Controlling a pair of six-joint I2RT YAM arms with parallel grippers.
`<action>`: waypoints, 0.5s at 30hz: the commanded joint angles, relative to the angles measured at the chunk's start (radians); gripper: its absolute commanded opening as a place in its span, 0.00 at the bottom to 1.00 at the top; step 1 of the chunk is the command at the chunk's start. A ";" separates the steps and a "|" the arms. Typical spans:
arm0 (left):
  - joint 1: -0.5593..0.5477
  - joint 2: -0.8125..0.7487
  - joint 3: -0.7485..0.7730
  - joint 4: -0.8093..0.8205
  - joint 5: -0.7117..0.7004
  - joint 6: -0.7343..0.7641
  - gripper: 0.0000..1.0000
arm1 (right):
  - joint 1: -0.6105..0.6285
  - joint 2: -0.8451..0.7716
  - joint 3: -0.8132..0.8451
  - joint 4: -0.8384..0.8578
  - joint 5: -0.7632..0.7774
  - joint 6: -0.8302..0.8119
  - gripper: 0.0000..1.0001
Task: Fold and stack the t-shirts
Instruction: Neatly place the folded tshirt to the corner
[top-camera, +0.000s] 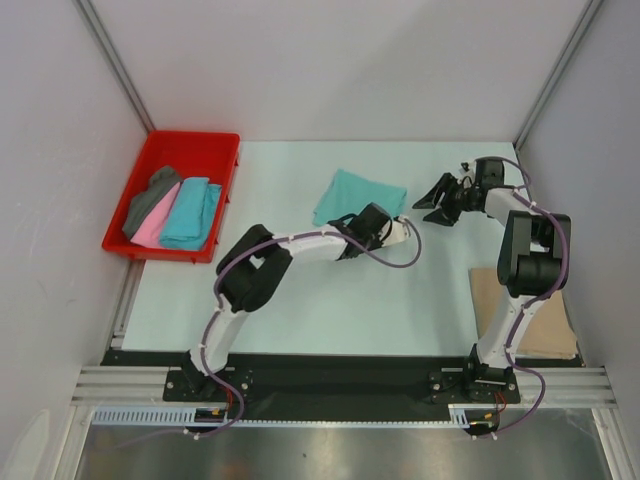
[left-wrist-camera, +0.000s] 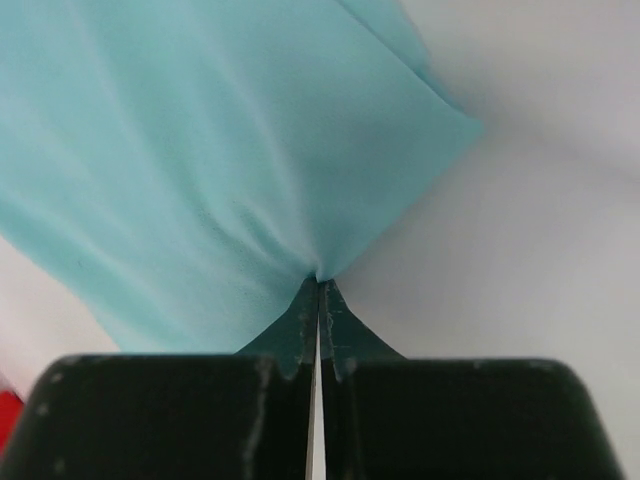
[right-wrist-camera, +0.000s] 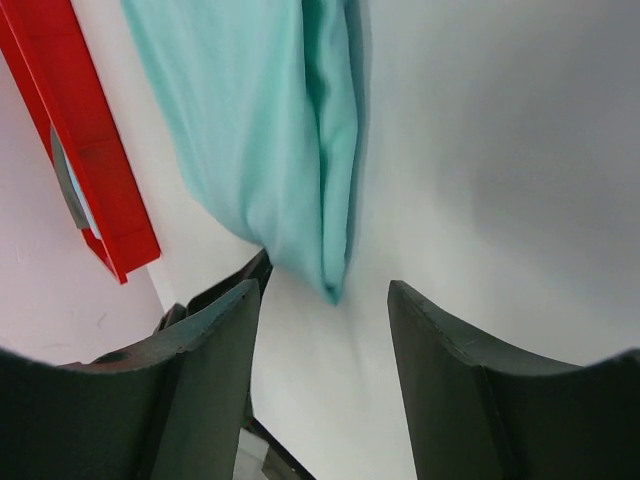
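I had the left tool (left-wrist-camera: 318, 292) pressed fully together, pinching a small pucker at the near edge of the mint green soft cloth t-shirt (top-camera: 358, 194), and creases fanned out from that grip. The shirt lay loosely folded near the middle of the pale tabletop (top-camera: 320, 300), towards its far side. One of its corners pointed at the right arm.

The right tool (right-wrist-camera: 325, 310) had its two dark fingers (right-wrist-camera: 205, 370) standing apart with nothing between them. It sat just beside that corner. In its own view the shirt's narrow end lined up with the gap, but I could not tell whether cloth and fingers touched.

The left arm stretched low across the tabletop and covered part of the shirt's near edge from above. Its wrist was close to the right tool, so the two crowded the same corner.

The red plastic tray (top-camera: 205, 143) sat well apart at the far left. It held a dark grey folded t-shirt (top-camera: 150, 196), a pink t-shirt (top-camera: 150, 230) and a turquoise t-shirt (top-camera: 190, 212) side by side. A tan piece of cardboard (top-camera: 545, 325) lay flat at the right edge, partly hidden behind the right arm.
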 joint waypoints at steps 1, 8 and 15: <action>-0.048 -0.180 -0.201 0.003 -0.002 -0.103 0.00 | -0.003 -0.059 -0.042 -0.012 -0.006 -0.014 0.60; -0.088 -0.325 -0.225 -0.160 -0.033 -0.421 0.45 | 0.002 -0.140 -0.171 0.007 -0.002 -0.023 0.60; -0.087 -0.553 -0.304 -0.206 0.132 -0.816 0.70 | 0.008 -0.193 -0.176 -0.042 0.003 -0.045 0.60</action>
